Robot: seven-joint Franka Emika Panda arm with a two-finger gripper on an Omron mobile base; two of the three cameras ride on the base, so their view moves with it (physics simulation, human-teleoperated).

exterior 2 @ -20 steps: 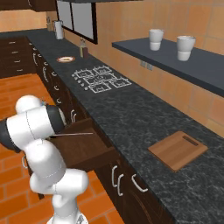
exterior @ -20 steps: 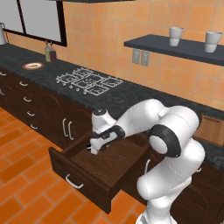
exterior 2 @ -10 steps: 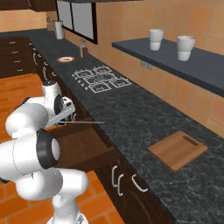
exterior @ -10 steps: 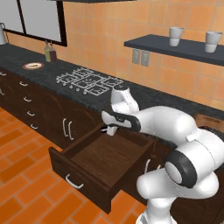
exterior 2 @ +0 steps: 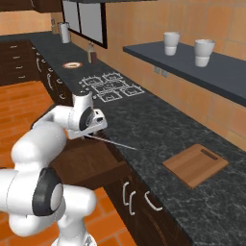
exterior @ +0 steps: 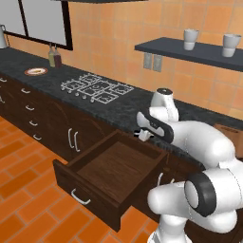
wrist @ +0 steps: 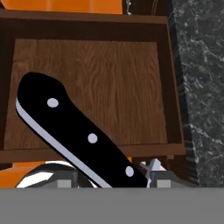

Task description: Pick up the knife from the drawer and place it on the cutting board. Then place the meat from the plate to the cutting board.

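The counter (exterior 2: 158,129) is running dark and speckled along the orange wall, with the hob (exterior: 97,88) sitting on it. The drawer (exterior: 111,173) is standing open below the counter's edge, its lighter floor lying bare in the left base view and in the hand view (wrist: 94,87). The arm is reaching over the drawer's back edge, close to the counter's front.

The board (exterior 2: 194,165) is lying flat on the counter, well apart from the arm, toward the right of the right base view. A corner of it is showing behind the arm in the left base view (exterior: 230,135). The plate (exterior: 36,71) is sitting far down the counter, beyond the hob and near two bottles; it is too small to tell what is lying on it.

The gripper (exterior: 142,135) is hanging above the drawer's rear and is holding the knife (wrist: 83,135), its jaws standing partway closed on the black handle. In the hand view the handle is slanting up and left across the drawer floor, with three pale rivets showing. In the right base view the slim blade (exterior 2: 113,142) is sticking out from the gripper (exterior 2: 91,134) over the counter's edge, pointing toward the board.
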